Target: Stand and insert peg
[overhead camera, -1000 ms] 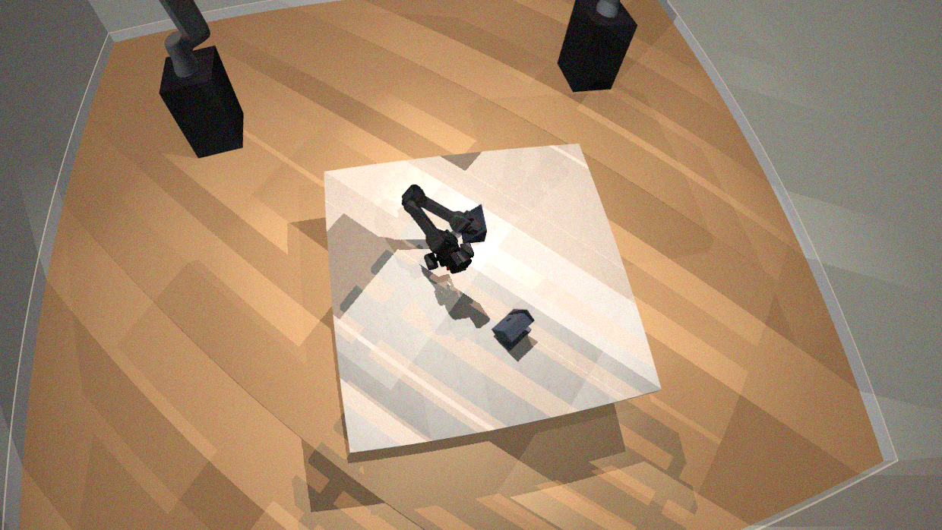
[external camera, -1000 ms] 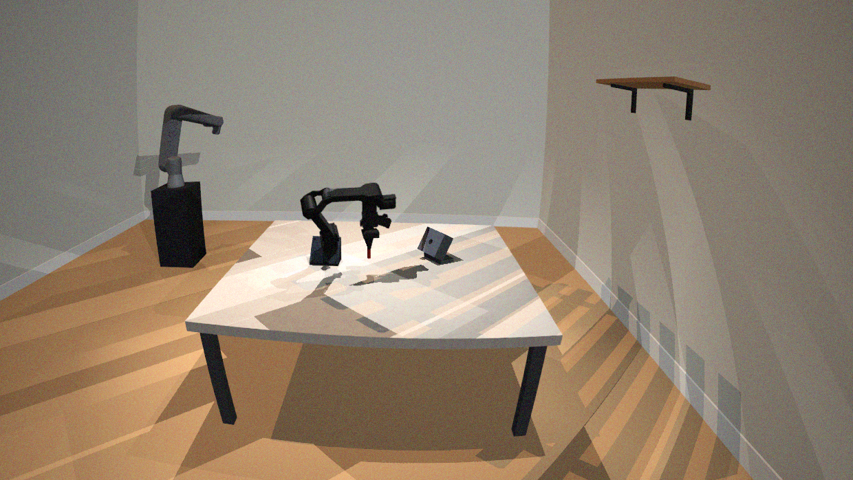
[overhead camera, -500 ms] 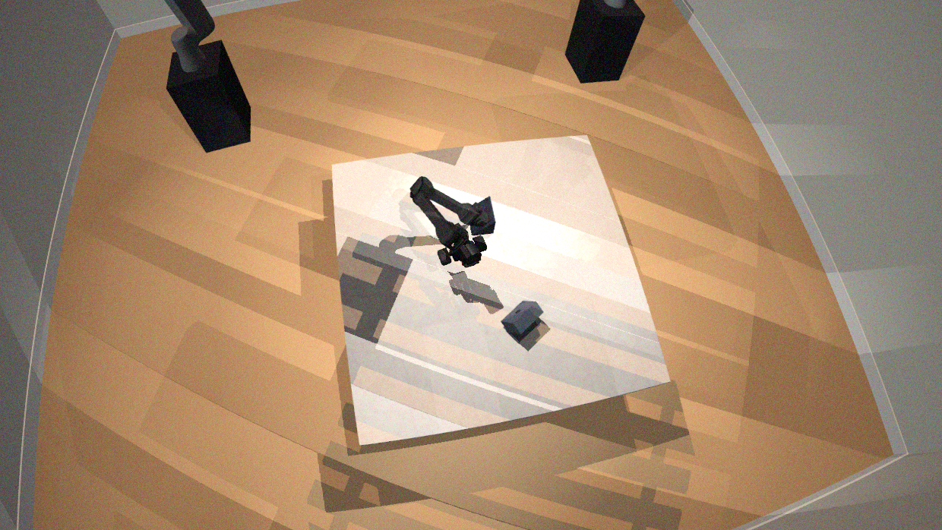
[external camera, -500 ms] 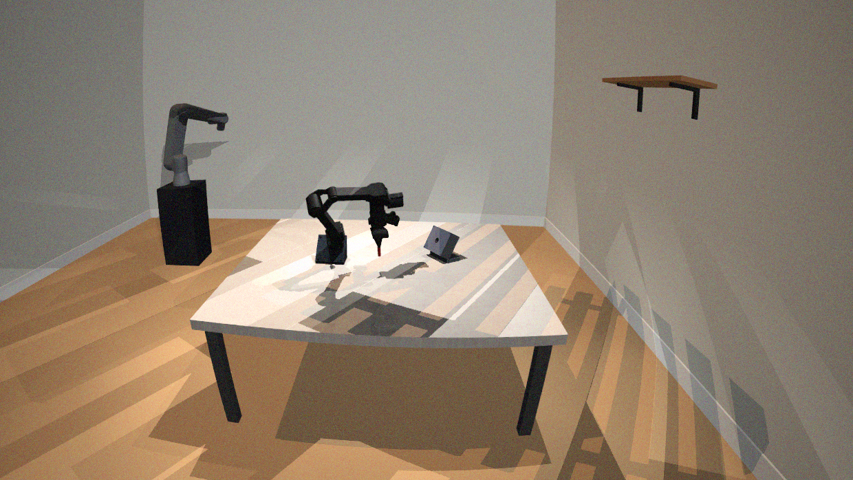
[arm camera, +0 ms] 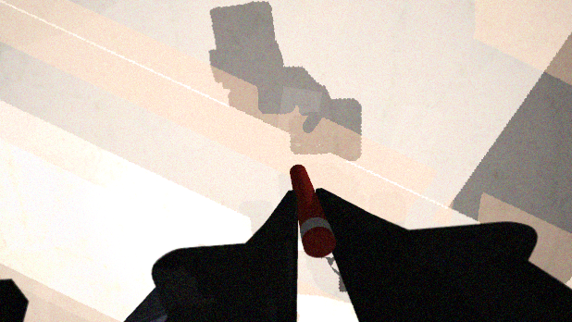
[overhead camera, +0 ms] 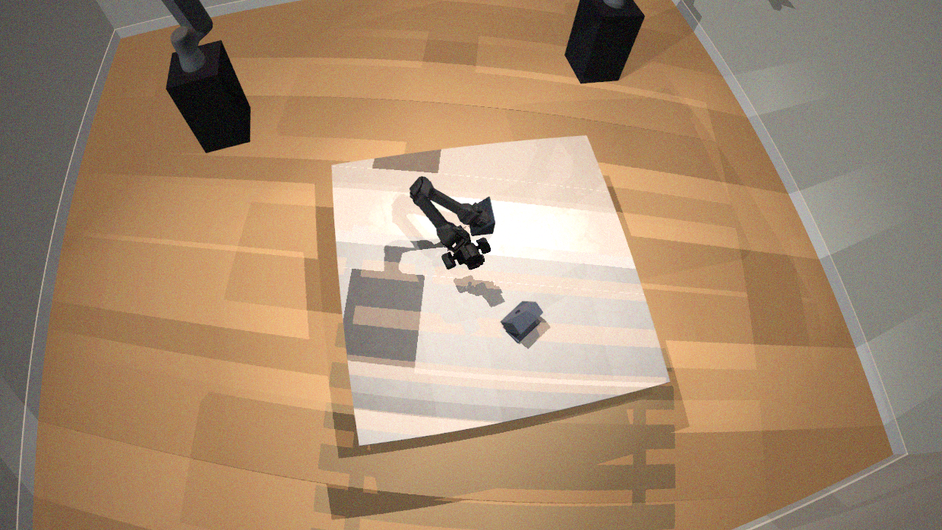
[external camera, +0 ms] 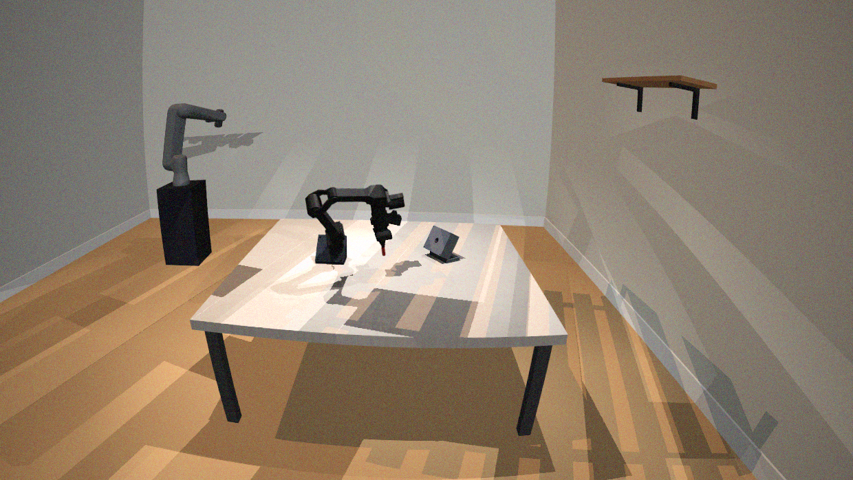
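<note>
My gripper (external camera: 382,244) (arm camera: 304,195) is shut on the red peg (external camera: 383,252) (arm camera: 317,242). The peg points down from the fingers, roughly upright, and its plain end hangs above the table (overhead camera: 560,263) (external camera: 262,315). In the wrist view the white band (arm camera: 315,225) is near the upper end, on the camera's side of the fingertips. In the top view the arm hides the peg. The grey sloped panel (overhead camera: 525,320) (external camera: 447,242) stands apart from the gripper, to its right in the exterior view. Its dark hole (overhead camera: 517,311) (external camera: 436,240) faces up toward the arm's side.
The arm's dark base (overhead camera: 485,217) (external camera: 330,249) stands on the table, left of the gripper in the exterior view. Shadows of the arm and broad light stripes cross the table top. Another robot arm (external camera: 174,137) on a black pedestal (external camera: 184,223) and a wall shelf (external camera: 656,82) are away from the table.
</note>
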